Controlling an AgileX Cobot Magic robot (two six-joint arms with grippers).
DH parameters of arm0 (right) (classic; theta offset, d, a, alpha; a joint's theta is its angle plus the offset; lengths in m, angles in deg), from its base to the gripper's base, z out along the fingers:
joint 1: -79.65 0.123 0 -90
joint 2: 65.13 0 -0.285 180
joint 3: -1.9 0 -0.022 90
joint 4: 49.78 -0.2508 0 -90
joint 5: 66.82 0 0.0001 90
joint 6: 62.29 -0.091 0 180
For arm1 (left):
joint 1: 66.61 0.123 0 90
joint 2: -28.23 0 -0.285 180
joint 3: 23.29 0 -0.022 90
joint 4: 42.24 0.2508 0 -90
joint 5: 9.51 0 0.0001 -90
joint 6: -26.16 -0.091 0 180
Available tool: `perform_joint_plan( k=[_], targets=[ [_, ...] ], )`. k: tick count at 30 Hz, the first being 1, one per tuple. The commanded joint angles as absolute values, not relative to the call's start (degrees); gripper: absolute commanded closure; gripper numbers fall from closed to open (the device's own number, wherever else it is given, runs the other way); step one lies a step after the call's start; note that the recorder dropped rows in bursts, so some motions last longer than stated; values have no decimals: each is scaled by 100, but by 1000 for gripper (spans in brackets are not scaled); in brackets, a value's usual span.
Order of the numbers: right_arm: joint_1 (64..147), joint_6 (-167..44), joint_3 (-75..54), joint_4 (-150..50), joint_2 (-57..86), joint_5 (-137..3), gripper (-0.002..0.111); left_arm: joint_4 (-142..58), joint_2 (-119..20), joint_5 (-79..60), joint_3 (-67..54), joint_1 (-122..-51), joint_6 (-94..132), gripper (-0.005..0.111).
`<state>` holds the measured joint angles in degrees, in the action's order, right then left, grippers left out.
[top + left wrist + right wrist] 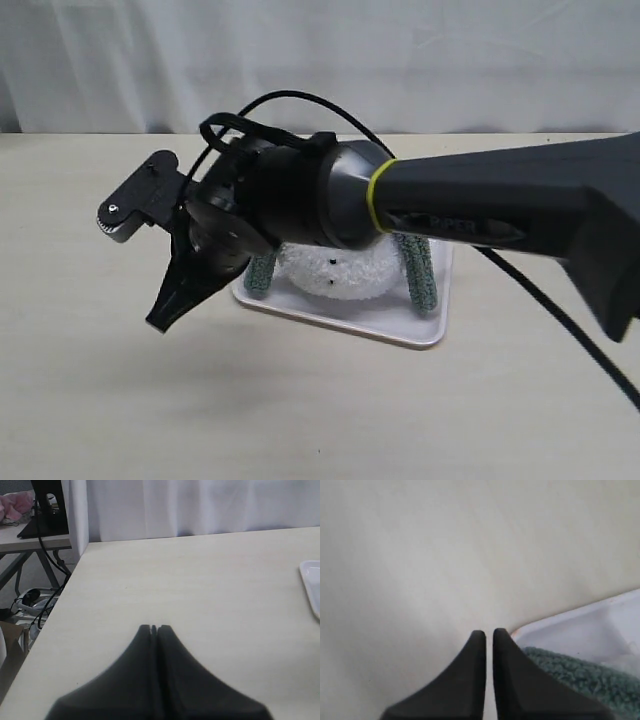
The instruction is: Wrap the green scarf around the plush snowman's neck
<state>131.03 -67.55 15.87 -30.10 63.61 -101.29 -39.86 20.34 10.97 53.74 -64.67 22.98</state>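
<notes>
Right gripper (pixel 489 632): through its wrist camera I saw the fingers nearly together with only a thin slit between them and nothing held.
Right gripper position: in the exterior view its tips (pixel 160 322) pointed down over bare table (pixel 300 420), just off the tray's left corner. The arm stretched in from the right and crossed in front of the tray.
Left gripper (pixel 154 627): I saw the fingers pressed flat against each other and empty, above open tabletop with the tray's rim (pixel 311 582) off to one side. I could not find it in the exterior view.
Plush snowman (pixel 335 272): it was on the white tray (pixel 400 330), mostly hidden behind the right arm. I made out only a mound of white fluff with two small black dots.
Green scarf (pixel 415 270): I saw two green stretches, one on each side of the white fluff, both resting on the tray. In the right wrist view a fuzzy green piece (pixel 570 675) lay inside the tray corner (pixel 580 627), right beside the gripper's finger.
Snowman's neck: it was covered by the arm, so I could not tell how the scarf sat there.
</notes>
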Motion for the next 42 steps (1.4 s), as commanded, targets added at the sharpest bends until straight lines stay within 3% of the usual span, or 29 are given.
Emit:
perform_joint_plan(
  k=[1,10,23,34,42],
  targets=[
    [13018,-6929,2560,-2963,6842,-11011,104,-3998,2044,1030,5392,-6460,2316,107],
    [12564,-7433,4371,-3346,8000,-12684,104,-3998,2044,1030,5392,-6460,2316,107],
    [12576,-6439,4395,-4122,8450,-12322,104,-3998,2044,1030,5392,-6460,2316,107],
    [12586,-5996,4395,-4250,8478,-13422,104,-3998,2044,1030,5392,-6460,2316,107],
    [13425,-5860,4395,-3591,8209,-13679,104,-3998,2044,1030,5392,-6460,2316,107]
  ],
)
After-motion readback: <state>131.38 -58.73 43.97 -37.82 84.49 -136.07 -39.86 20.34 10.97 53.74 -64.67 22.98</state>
